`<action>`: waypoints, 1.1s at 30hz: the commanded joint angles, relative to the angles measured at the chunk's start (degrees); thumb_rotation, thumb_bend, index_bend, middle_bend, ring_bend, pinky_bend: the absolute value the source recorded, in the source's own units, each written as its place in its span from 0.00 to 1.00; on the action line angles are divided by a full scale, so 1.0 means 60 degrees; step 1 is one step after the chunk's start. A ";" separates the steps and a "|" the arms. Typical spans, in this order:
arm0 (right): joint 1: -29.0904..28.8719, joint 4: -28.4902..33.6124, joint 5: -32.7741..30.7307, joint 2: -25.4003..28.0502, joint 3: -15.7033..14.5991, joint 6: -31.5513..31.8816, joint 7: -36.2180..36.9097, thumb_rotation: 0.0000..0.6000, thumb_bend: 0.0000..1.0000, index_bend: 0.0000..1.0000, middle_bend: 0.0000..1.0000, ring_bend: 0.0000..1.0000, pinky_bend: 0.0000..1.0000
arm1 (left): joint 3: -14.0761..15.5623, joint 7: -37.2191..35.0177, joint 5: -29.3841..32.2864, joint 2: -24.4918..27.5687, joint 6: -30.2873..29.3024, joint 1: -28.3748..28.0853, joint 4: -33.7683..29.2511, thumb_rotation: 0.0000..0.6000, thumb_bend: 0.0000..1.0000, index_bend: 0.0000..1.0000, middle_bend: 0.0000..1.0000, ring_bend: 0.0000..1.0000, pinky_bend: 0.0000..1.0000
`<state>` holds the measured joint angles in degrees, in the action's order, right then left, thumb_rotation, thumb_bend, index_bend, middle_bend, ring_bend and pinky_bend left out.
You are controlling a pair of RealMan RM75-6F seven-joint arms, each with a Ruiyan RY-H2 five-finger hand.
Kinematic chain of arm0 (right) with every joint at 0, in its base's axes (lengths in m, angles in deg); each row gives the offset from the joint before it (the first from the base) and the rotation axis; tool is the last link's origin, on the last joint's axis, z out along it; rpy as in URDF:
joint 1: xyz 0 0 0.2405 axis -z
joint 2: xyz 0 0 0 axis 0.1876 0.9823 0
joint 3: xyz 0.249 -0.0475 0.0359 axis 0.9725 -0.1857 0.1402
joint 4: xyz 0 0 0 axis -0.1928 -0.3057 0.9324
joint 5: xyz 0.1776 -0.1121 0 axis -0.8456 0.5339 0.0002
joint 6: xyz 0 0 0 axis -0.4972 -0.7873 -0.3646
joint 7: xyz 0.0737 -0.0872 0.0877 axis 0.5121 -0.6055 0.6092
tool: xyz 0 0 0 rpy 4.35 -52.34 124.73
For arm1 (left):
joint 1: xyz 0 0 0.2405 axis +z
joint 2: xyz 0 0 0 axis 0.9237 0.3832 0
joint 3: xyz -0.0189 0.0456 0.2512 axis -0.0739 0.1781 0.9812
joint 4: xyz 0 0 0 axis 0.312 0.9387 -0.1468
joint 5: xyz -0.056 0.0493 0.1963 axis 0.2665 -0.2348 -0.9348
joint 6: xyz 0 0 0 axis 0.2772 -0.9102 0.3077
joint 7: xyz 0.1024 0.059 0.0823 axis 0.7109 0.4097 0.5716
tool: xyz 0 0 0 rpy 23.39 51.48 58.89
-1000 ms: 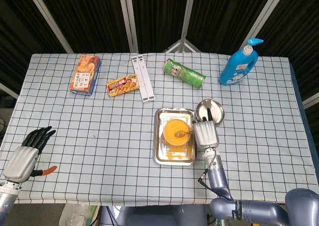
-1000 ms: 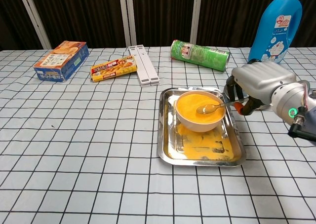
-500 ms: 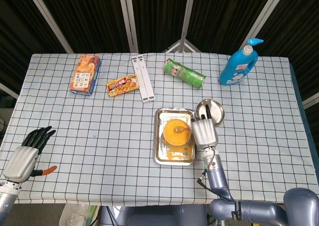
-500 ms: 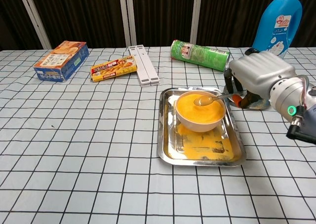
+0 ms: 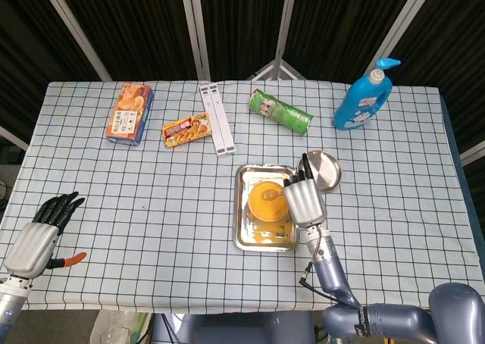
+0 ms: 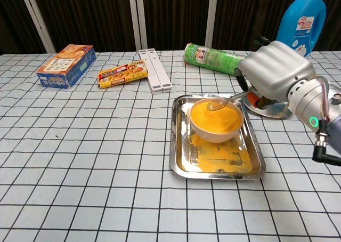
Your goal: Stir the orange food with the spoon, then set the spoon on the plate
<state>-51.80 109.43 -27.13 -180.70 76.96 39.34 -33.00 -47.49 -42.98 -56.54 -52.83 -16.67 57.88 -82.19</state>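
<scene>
A white bowl of orange food (image 6: 216,120) (image 5: 267,199) stands in a steel tray (image 6: 181,151) (image 5: 244,230) smeared with orange. My right hand (image 6: 273,71) (image 5: 304,198) holds a metal spoon (image 6: 219,103) by its handle, the spoon's bowl lying over the far side of the orange food. A small round steel plate (image 5: 326,166) (image 6: 277,110) lies just right of the tray, partly hidden behind that hand. My left hand (image 5: 42,233) hovers over the table's near left edge, holding nothing, fingers stretched out; the chest view does not show it.
Along the back lie an orange box (image 6: 66,65), a flat snack packet (image 6: 122,73), a white bar (image 6: 154,70) and a green can on its side (image 6: 215,59). A blue bottle (image 6: 302,23) stands at the back right.
My right hand has risen a little and turned, lifting the spoon a little higher over the orange food. The left hand has stayed still.
</scene>
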 commanded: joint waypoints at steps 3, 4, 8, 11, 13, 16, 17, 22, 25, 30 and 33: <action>-0.0171 -0.0617 0.0948 -0.0007 -0.0464 0.0179 -0.0745 1.00 0.53 0.60 0.56 0.38 0.00 | -0.0003 0.0040 -0.0006 -0.0015 -0.0032 0.0014 -0.0005 1.00 0.00 0.00 0.00 0.00 0.00; -0.0185 -0.0702 0.1038 -0.0019 -0.0499 0.0175 -0.0825 1.00 0.53 0.60 0.56 0.38 0.00 | -0.0003 0.0036 -0.0006 -0.0016 -0.0033 0.0015 -0.0005 1.00 0.00 0.00 0.00 0.00 0.00; -0.0200 -0.1018 0.1334 -0.0080 -0.0591 0.0167 -0.1109 1.00 0.53 0.60 0.56 0.38 0.00 | -0.0003 -0.0014 0.0008 -0.0006 -0.0014 0.0009 0.0001 1.00 0.00 0.00 0.00 0.00 0.00; -0.0253 -0.1336 0.1722 -0.0092 -0.0732 0.0190 -0.1447 1.00 0.53 0.60 0.56 0.38 0.00 | 0.0004 -0.0037 0.0011 0.0003 0.0018 -0.0003 -0.0001 1.00 0.00 0.00 0.00 0.00 0.00; -0.0282 -0.1546 0.1963 -0.0109 -0.0828 0.0206 -0.1666 1.00 0.53 0.60 0.56 0.38 0.00 | 0.0002 -0.0034 0.0020 0.0004 0.0034 -0.0010 -0.0009 1.00 0.00 0.00 0.00 0.00 0.00; -0.0273 -0.1699 0.2134 -0.0161 -0.0935 0.0119 -0.2001 1.00 0.53 0.60 0.56 0.38 0.00 | 0.0001 -0.0032 0.0025 0.0008 0.0029 -0.0007 -0.0019 1.00 0.00 0.00 0.00 0.00 0.00; -0.0265 -0.1721 0.2182 -0.0172 -0.0952 0.0103 -0.2042 1.00 0.53 0.60 0.56 0.38 0.00 | 0.0002 -0.0033 0.0022 0.0009 0.0026 -0.0006 -0.0020 1.00 0.00 0.00 0.00 0.00 0.00; -0.0190 -0.1856 0.2361 -0.0175 -0.0985 0.0015 -0.2123 1.00 0.53 0.60 0.56 0.38 0.00 | 0.0004 -0.0050 0.0020 0.0018 0.0027 -0.0006 -0.0023 1.00 0.00 0.00 0.00 0.00 0.00; -0.0136 -0.1905 0.2405 -0.0132 -0.0980 -0.0059 -0.2218 1.00 0.53 0.60 0.56 0.38 0.00 | 0.0007 -0.0053 0.0017 0.0017 0.0029 -0.0006 -0.0022 1.00 0.00 0.00 0.00 0.00 0.00; -0.0025 -0.1985 0.2471 -0.0123 -0.0950 -0.0104 -0.2287 1.00 0.53 0.60 0.56 0.38 0.00 | 0.0004 -0.0030 0.0016 0.0007 0.0037 -0.0014 -0.0016 1.00 0.00 0.00 0.00 0.00 0.00; 0.0060 -0.2066 0.2446 -0.0176 -0.0903 -0.0131 -0.2344 1.00 0.53 0.60 0.56 0.38 0.00 | 0.0008 -0.0034 0.0025 0.0015 0.0059 -0.0019 -0.0031 1.00 0.00 0.00 0.00 0.00 0.00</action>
<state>-51.55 97.11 -12.40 -181.66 71.45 38.62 -47.01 -47.44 -43.18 -56.40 -52.75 -16.33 57.77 -82.36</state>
